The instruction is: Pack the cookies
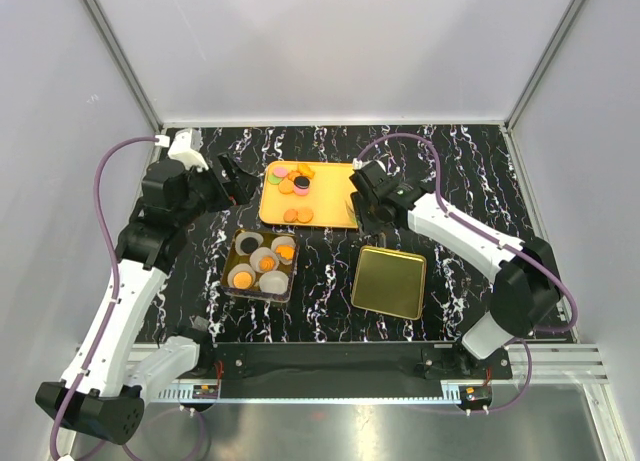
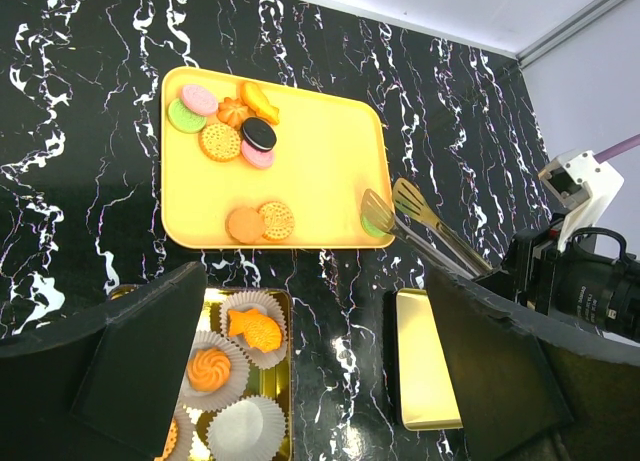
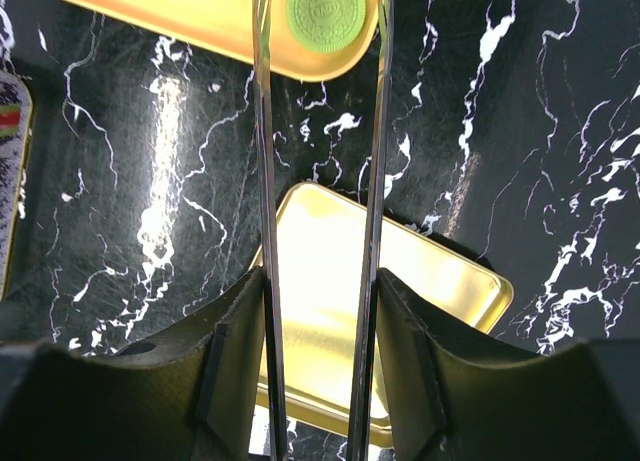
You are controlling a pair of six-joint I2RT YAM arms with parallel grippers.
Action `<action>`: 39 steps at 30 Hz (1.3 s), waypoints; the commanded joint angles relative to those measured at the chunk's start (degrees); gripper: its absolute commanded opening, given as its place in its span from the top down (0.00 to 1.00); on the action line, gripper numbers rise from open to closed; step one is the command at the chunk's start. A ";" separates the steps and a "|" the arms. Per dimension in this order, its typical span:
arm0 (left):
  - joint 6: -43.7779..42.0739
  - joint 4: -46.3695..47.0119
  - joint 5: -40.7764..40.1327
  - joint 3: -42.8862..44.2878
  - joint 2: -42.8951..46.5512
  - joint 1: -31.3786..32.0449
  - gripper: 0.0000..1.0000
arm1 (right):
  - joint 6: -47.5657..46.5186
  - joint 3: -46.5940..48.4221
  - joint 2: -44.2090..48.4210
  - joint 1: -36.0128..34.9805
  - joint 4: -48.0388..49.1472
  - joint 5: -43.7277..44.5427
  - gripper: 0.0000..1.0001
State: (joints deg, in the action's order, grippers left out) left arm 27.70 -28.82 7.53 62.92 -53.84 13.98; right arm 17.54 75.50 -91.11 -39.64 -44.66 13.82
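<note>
Only right wrist view clearly shows green cookie (image 3: 325, 11) between tongs (image 3: 372, 181); right pincer (image 3: 318, 311) pinching tongs; left pincer (image 2: 315, 291) spread.

No lettering, label or number is readable anywhere; the embossing on the green cookie (image 3: 325, 11) is too blurred.

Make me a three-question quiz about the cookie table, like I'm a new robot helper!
1. True or false: the right tool is gripping metal tongs.
2. What colour is the cookie between the tongs' tips? A pink, B green, C black.
3. Fill in the number: the orange tray holds ___ black cookie.
Key: 1 true; 2 B; 3 one.
</note>
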 commanded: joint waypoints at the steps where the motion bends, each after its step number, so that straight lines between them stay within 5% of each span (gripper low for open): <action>1: 0.07 2.89 1.00 -0.42 -0.12 -0.09 0.01 | -0.84 -0.80 0.76 0.79 2.04 -1.52 0.48; 39: -0.02 3.15 1.26 -0.95 -0.12 -0.09 0.01 | -2.07 1.75 -1.62 1.93 0.28 -6.53 0.50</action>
State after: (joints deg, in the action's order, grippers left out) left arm 27.70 -28.62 7.86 62.22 -54.13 13.98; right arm 16.25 74.74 -93.54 -38.48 -44.47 7.57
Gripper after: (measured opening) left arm 0.988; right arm 0.502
